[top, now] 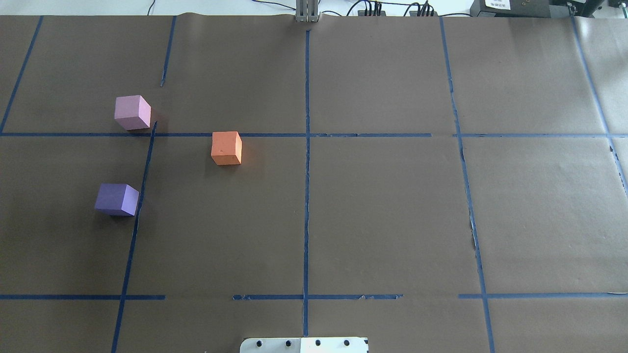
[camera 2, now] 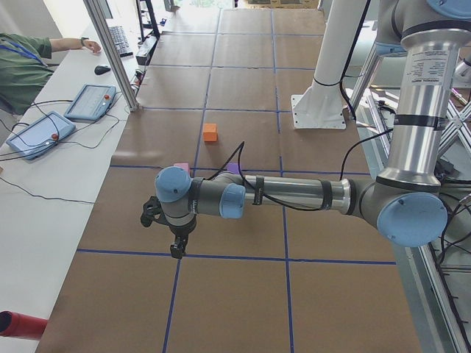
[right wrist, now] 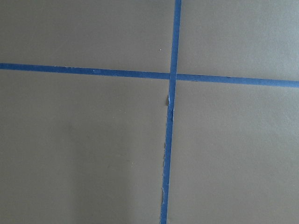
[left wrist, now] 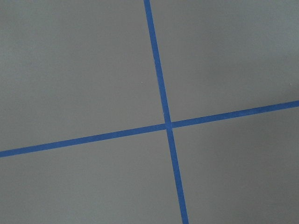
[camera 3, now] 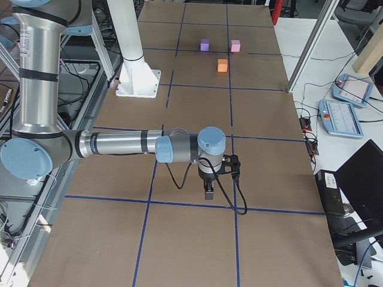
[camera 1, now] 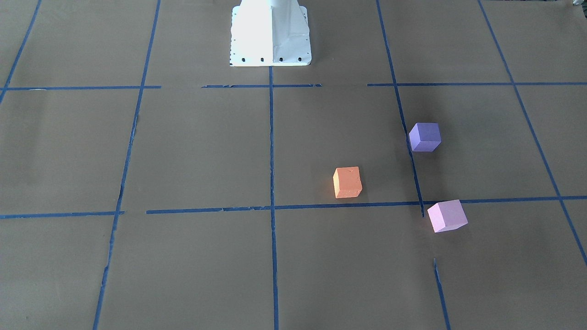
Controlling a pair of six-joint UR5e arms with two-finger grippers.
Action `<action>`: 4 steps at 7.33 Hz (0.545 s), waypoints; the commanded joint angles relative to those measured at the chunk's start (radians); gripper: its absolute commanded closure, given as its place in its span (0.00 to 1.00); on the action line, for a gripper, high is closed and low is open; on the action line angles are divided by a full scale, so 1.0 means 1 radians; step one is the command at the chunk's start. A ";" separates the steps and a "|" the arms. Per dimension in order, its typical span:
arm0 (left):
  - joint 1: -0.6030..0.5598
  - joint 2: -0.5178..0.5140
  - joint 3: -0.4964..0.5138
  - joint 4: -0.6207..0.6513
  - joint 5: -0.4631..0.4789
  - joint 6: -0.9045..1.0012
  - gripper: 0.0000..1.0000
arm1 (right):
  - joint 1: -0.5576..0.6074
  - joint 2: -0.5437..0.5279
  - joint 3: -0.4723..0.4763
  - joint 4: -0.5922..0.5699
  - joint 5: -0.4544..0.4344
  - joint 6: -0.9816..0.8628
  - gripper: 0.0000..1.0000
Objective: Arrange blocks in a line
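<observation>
Overhead exterior, orange block (top: 226,148) square-on, purple block (top: 117,199), pink block (top: 132,113) seemingly skewed, neither pincer in view, clench cannot tell.

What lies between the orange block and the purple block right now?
Nothing but brown paper and one strip of blue tape, which runs right beside the purple block; the overhead view shows no block between it and the orange block.
</observation>
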 commanded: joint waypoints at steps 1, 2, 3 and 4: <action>0.003 -0.006 -0.003 -0.003 0.001 0.003 0.00 | 0.000 0.000 -0.001 0.000 0.000 0.000 0.00; 0.030 -0.014 0.000 -0.033 -0.001 0.003 0.00 | 0.000 0.000 -0.001 0.000 0.000 0.000 0.00; 0.104 -0.029 -0.003 -0.123 -0.002 0.005 0.00 | 0.000 0.000 0.001 0.000 0.000 0.000 0.00; 0.176 -0.025 -0.030 -0.228 -0.039 -0.036 0.00 | 0.000 0.000 -0.001 0.000 0.000 0.000 0.00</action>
